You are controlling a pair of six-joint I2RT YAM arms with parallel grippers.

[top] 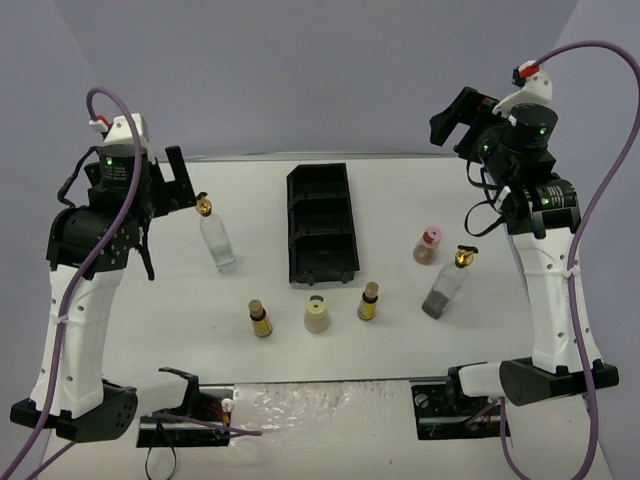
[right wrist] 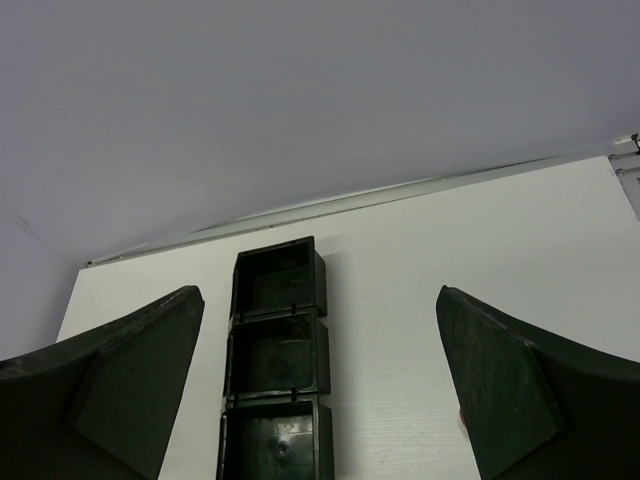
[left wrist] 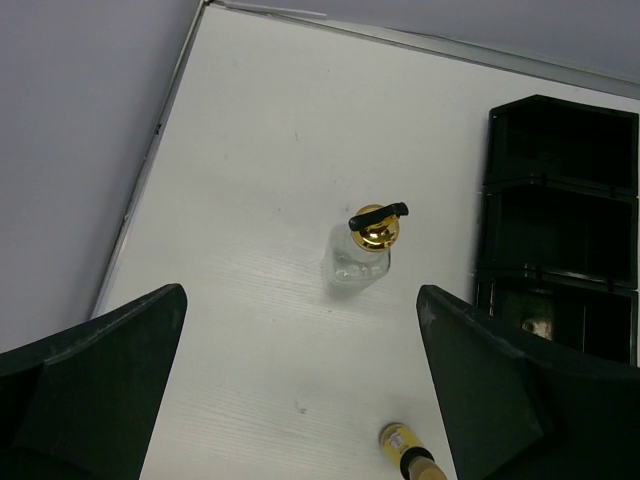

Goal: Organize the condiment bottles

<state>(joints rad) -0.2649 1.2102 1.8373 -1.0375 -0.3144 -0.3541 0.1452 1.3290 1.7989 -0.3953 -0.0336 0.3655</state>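
Note:
Six condiment bottles stand on the white table. A tall clear bottle with a gold pourer (top: 216, 240) stands left of the black tray (top: 321, 224). In front of the tray stand an amber bottle (top: 261, 319), a cream one (top: 317, 314) and a second amber one (top: 368, 301). At the right are a pink-capped bottle (top: 427, 245) and a second gold-topped clear bottle (top: 446, 285). My left gripper (top: 168, 212) hangs open above the table, and its wrist view shows the clear bottle (left wrist: 362, 255) ahead of it. My right gripper (top: 452, 118) is raised, open and empty.
The tray (right wrist: 278, 340) has three square compartments in a row, all showing bare floors in the right wrist view. An amber bottle (left wrist: 410, 450) lies low in the left wrist view by the right finger. The table's back edge runs just behind the tray.

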